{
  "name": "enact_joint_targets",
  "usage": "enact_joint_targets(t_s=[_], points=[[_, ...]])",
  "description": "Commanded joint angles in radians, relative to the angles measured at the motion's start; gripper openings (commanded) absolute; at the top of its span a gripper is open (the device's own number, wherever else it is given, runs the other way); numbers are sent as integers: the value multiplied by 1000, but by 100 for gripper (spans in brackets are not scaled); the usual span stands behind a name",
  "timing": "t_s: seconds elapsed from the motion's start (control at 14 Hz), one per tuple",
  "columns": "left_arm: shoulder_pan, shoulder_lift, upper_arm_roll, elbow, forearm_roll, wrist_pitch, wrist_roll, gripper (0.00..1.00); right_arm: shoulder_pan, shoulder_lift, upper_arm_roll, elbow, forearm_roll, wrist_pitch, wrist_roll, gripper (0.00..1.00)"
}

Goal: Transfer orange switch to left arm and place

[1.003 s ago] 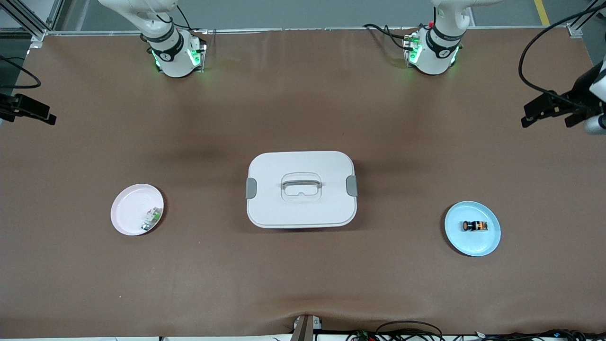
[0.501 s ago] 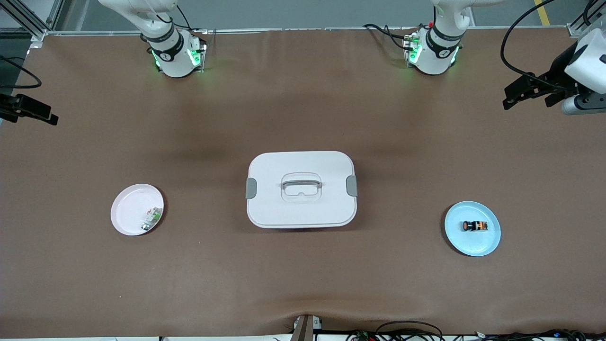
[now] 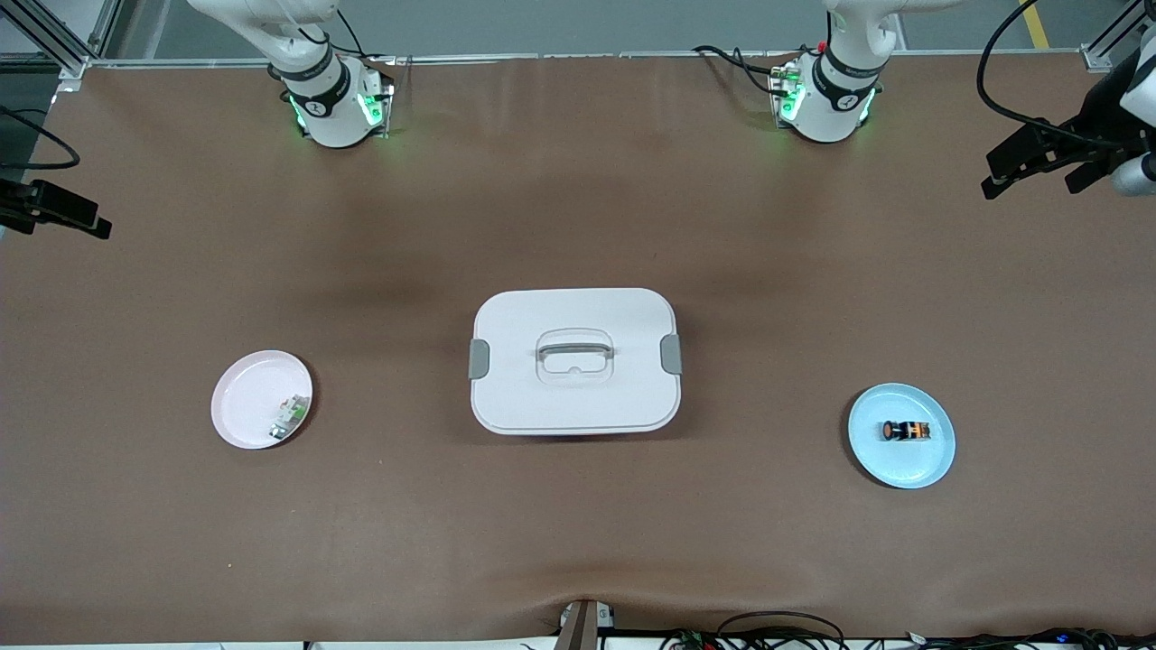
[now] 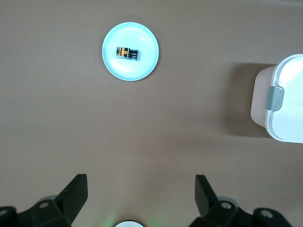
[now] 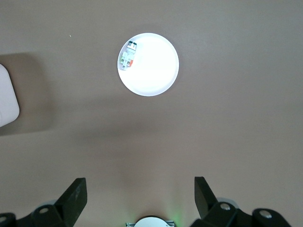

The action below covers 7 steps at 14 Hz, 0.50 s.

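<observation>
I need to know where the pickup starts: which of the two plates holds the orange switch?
The blue plate, toward the left arm's end, holds the orange switch; the pink plate carries a green-and-white component.

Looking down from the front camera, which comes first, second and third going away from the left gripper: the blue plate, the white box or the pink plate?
From the open left gripper, up over the left arm's end of the table:
1. Blue plate, at the left arm's end, holding the orange switch.
2. White box, mid-table.
3. Pink plate, at the right arm's end.
</observation>
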Motion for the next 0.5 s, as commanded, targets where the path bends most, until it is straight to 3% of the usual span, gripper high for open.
enact_joint_targets(t_s=[0.0,0.43], points=[[8,-3,0,10,4,-31,5,100,-10,4,3,12,15,-10,-4,100],[4,-4,-13,-4,39,-32,61,100,-10,4,3,12,15,-10,-6,100]])
